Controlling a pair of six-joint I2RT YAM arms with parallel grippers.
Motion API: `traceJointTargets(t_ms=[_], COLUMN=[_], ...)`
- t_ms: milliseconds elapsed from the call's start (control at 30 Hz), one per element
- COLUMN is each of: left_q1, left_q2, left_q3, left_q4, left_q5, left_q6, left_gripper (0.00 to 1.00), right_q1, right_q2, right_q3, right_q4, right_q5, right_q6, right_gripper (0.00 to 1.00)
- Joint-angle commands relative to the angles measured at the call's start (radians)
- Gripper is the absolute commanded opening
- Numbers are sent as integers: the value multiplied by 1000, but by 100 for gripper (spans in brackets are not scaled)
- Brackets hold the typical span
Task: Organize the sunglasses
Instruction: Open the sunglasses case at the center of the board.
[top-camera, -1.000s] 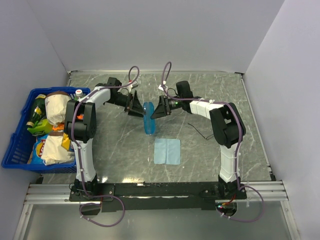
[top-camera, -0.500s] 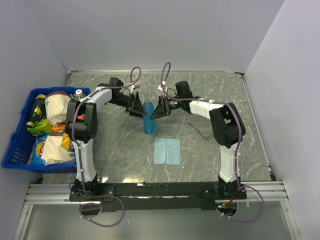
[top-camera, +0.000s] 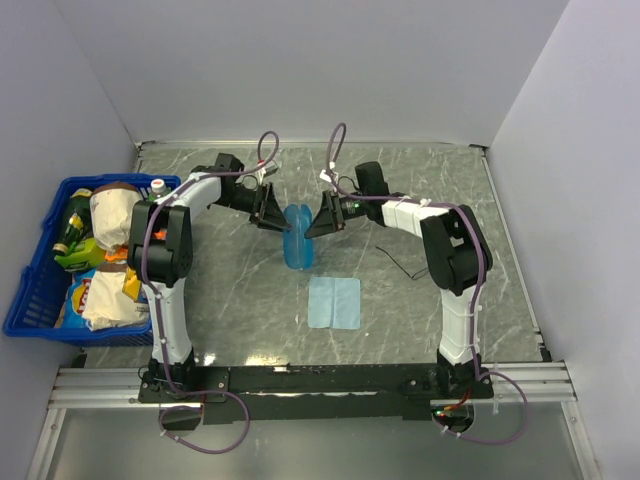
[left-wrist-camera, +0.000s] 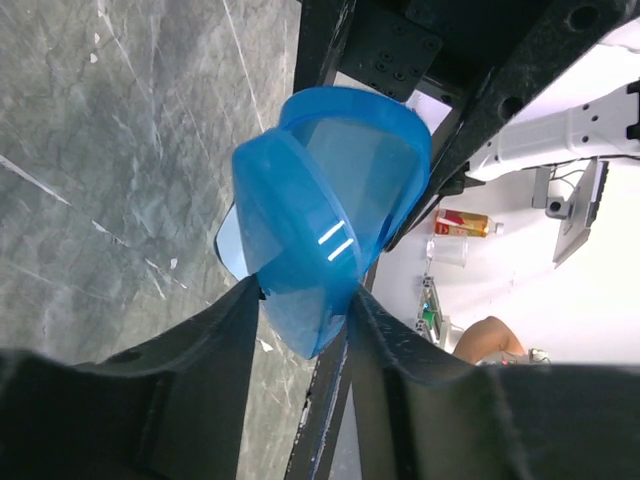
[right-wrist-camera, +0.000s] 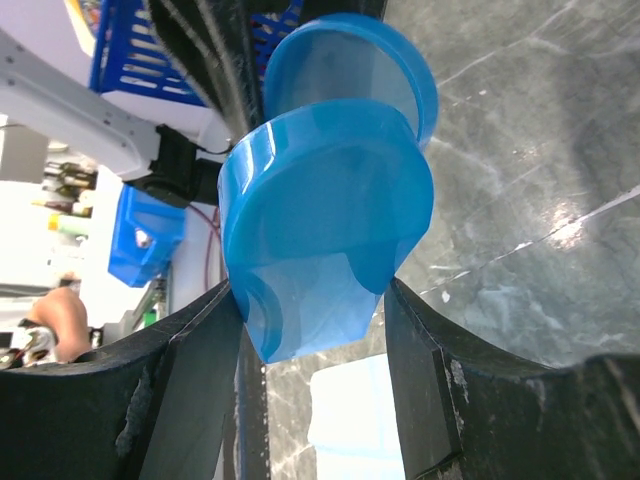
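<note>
Currently, blue case (top-camera: 297, 240): stood on edge between the 2 grippers, its 2 halves parted.
Left gripper (left-wrist-camera: 305, 290): pressed onto 1 half of the case, which is pinched.
Right gripper (right-wrist-camera: 310, 290): clamped on the other half.
Sunglasses (top-camera: 400, 264): laid on the table (top-camera: 230, 300), right of the cloth, untouched.
Cloth (top-camera: 334, 301): spread flat near the case.
Basket (top-camera: 30, 300): placed at the left edge.

- One pair of sunglasses (top-camera: 399, 267), thin and black.
- One blue clamshell case (top-camera: 297, 240), its two halves apart.
- One light-blue cloth (top-camera: 334, 301).
- One blue basket (top-camera: 25, 300); the packets and bottles in it are piled too closely to count.
- Two robot arms: the left arm (top-camera: 165, 245) and the right arm (top-camera: 455, 250).
</note>
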Motion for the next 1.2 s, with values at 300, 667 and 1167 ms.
traceJointTargets(t_ms=[300, 667, 1167], left_q1=[14, 11, 15], left_q2=[-27, -14, -62], left_q3=[-10, 7, 2], left_q4=[34, 1, 2], left_q5=[-48, -5, 0], left_q6=[-15, 15, 13], left_gripper=[33, 16, 1], right_q1=[-15, -16, -21], right_q2=[94, 151, 97], right_q3=[-83, -51, -60], right_q4=[1436, 1569, 1402], right_q5=[-316, -319, -341], right_q6=[989, 1203, 1072], right_gripper=[55, 56, 84])
